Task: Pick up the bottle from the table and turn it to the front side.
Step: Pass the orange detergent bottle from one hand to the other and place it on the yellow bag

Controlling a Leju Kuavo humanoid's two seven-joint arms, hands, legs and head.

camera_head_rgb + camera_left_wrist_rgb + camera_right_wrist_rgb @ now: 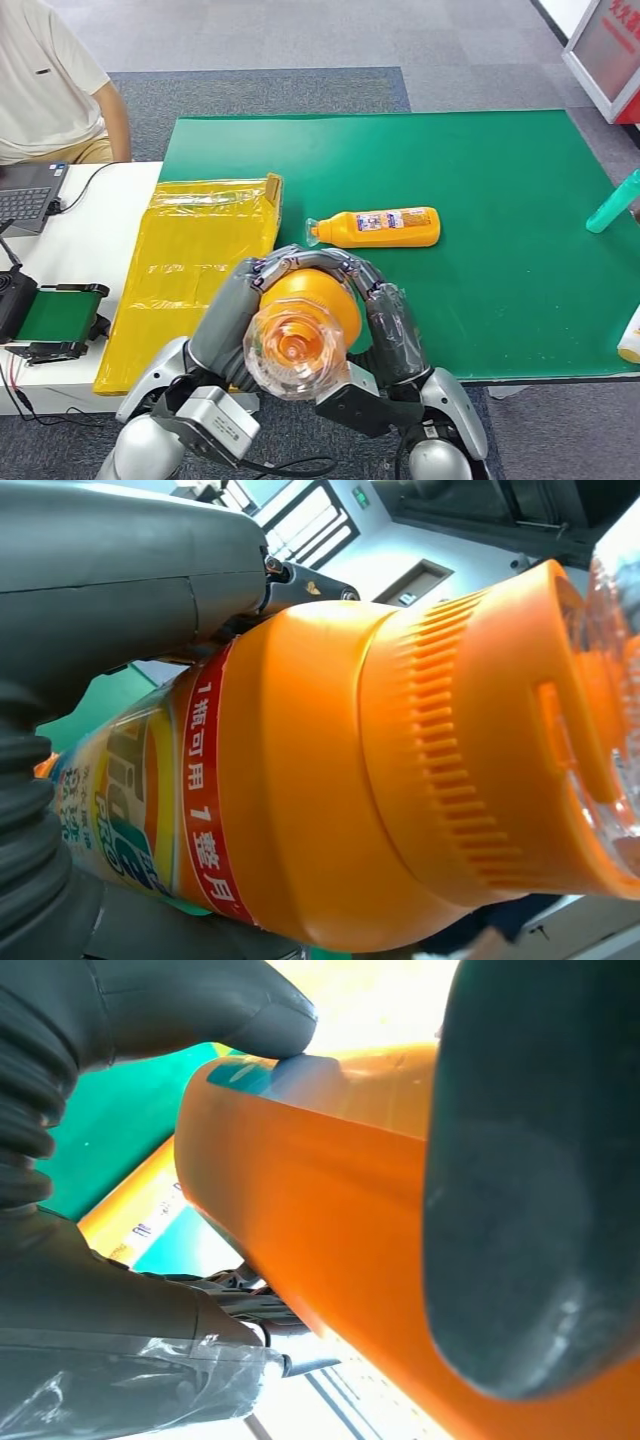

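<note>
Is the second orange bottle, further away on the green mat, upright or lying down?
Lying down: the orange bottle rests on its side.

Three cameras: one high on my body, one behind each of my wrists.

My head view looks forward and down over the near edge of the green tabletop (pixel 490 180), my arms entering from below. My left wrist view sits very close behind my left hand (pixel 238 305), my right wrist view behind my right hand (pixel 389 320); all three share the orange bottle (pixel 306 320) I hold, and slivers of the green surface.
</note>
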